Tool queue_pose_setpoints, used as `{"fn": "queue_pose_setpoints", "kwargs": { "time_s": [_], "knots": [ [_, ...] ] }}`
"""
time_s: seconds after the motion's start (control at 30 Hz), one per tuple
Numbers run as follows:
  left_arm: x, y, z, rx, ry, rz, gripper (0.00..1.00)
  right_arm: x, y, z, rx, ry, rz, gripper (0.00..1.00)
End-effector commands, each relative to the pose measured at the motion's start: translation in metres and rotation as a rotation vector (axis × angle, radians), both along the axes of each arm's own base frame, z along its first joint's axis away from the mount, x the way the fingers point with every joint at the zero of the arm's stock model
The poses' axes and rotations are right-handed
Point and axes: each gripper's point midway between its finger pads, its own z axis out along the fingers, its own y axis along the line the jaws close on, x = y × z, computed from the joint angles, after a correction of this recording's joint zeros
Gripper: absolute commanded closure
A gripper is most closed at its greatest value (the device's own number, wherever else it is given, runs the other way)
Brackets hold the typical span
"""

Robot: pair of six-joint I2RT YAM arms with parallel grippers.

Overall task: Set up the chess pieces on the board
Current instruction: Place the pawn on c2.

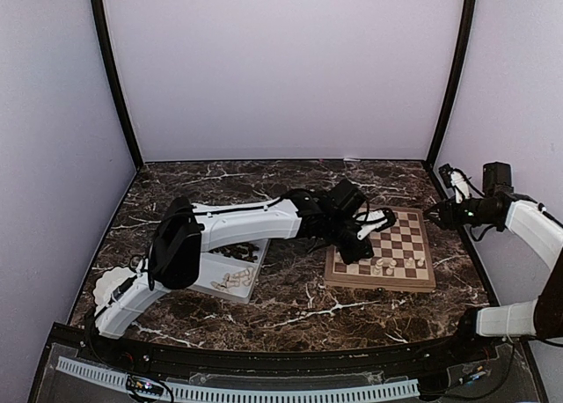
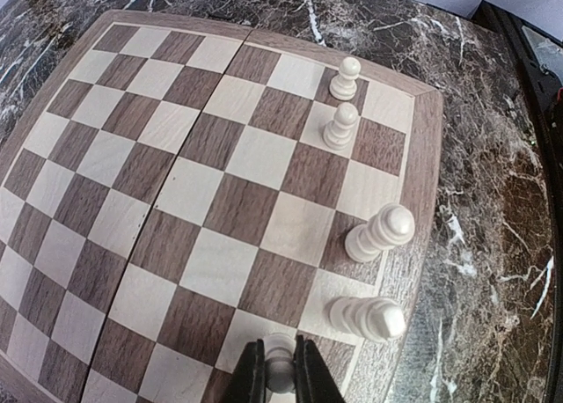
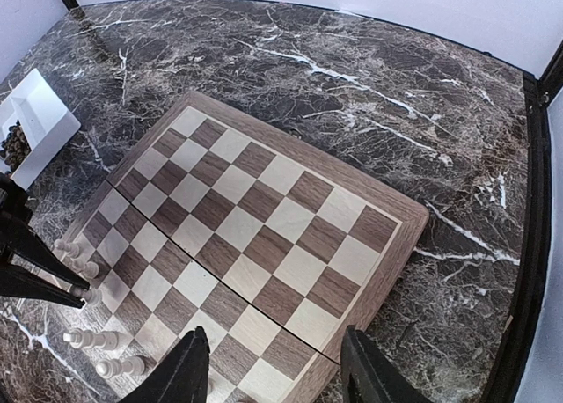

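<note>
Chess pieces sit at the near edge of the board, just beside the left jaws, seen from overhead. Left wrist: those jaws pinch a pale piece. It should be seated flat and centred on its square, clear of its neighbour just beyond them. Right wrist: the right jaws stand wide and empty above the board.

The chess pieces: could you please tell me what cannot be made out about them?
Left wrist view: the held pale piece, between the fingers of the left gripper, is partly hidden by them; kind and board contact unclear.
Top view: the pale pieces are too small to identify; the left arm covers a board corner.
Right wrist view: the white tray is cut by the left edge; its dark pieces blur together.
</note>
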Motion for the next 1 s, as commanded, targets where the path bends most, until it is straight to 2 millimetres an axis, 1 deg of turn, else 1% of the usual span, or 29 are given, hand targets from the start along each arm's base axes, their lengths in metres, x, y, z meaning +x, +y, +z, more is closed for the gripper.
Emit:
{"fn": "queue_pose_setpoints", "kwargs": {
  "time_s": [0.0, 0.1, 0.23, 0.5, 0.8, 0.97],
  "knots": [
    [0.002, -0.003, 0.008, 0.002, -0.041, -0.002, 0.94, 0.002, 0.001, 0.0, 0.009, -0.012, 0.012, 0.48],
    [0.002, -0.004, 0.004, 0.01, -0.042, -0.001, 0.94, 0.002, 0.001, -0.001, 0.012, -0.01, 0.015, 0.48],
    [0.003, -0.003, 0.002, 0.017, -0.05, 0.001, 0.94, 0.002, 0.002, -0.001, 0.012, -0.012, 0.018, 0.48],
    [0.003, -0.003, -0.001, 0.025, -0.056, 0.0, 0.9, 0.001, 0.003, -0.002, 0.017, -0.007, 0.024, 0.48],
    [0.0, -0.003, -0.006, 0.035, -0.051, -0.008, 0.89, 0.001, 0.004, -0.003, 0.021, -0.003, 0.03, 0.47],
    [0.0, -0.004, -0.006, 0.03, -0.046, -0.006, 0.84, 0.001, 0.004, -0.003, 0.021, -0.003, 0.035, 0.47]
  ]
}}
